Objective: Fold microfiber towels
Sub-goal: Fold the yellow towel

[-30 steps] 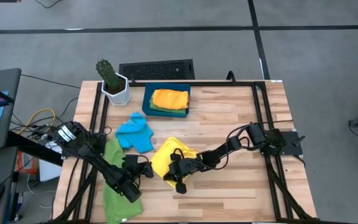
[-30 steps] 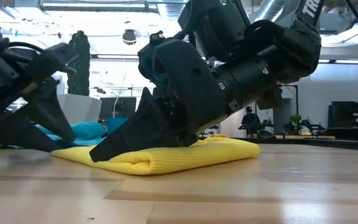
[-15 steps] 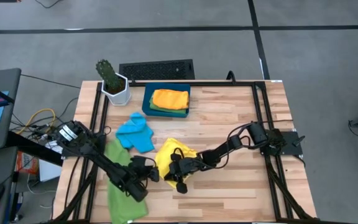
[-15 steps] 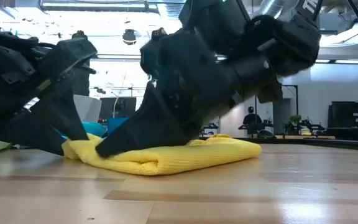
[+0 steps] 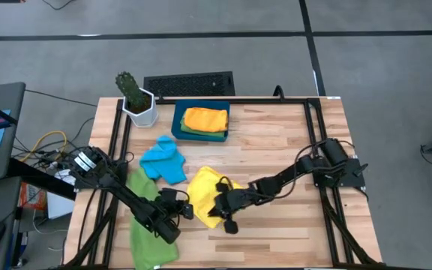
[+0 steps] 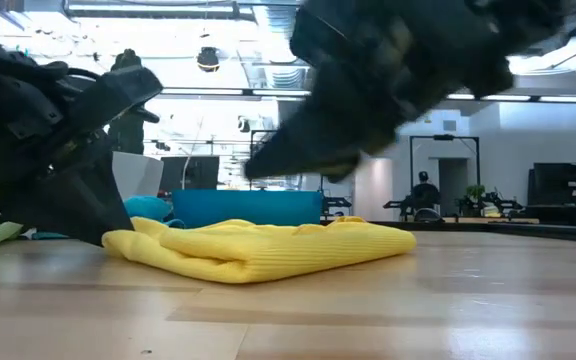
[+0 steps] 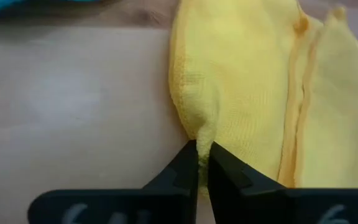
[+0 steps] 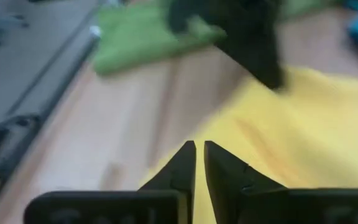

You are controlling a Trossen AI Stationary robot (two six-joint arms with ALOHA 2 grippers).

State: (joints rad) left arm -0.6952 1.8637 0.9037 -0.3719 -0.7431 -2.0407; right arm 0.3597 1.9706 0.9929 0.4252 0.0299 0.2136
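Yellow towel (image 5: 205,196) lies folded on the wooden table (image 5: 276,142), approx. centre-front, at 5 o'clock from the sky-blue towel (image 5: 163,160).

Left gripper (image 5: 184,211) sits at the yellow towel's 9 o'clock edge. Left wrist view: fingers (image 7: 225,171) pinched together on a small ridge of the towel's edge; the towel fills the centre and right of the view beyond the tips. Closed on yellow cloth.

Right gripper (image 5: 223,201) is over the towel's 3 o'clock side, arm reaching in from the table's 3 o'clock edge. Right wrist view: fingers (image 8: 182,165) nearly together, thin gap, nothing seen between them; yellow cloth underneath. Low view shows this gripper lifted clear of the towel, so no hold.

Green towel (image 5: 145,217) lies spread at 8 o'clock of the yellow one, partly under the left arm, its near end cut off by the frame edge. Orange towel (image 5: 205,118) rests on a second green towel (image 5: 186,129) in the teal tray (image 5: 177,120) at 12 o'clock; only a strip of that green shows. A potted cactus (image 5: 135,97) stands at the table's 10 o'clock corner, a keyboard (image 5: 189,84) beyond the far edge.

Hard to make out: right gripper is motion-blurred in low view, tips indistinct. Left gripper tips masked by its own body in high view. A person (image 6: 428,192) stands small in the room behind.
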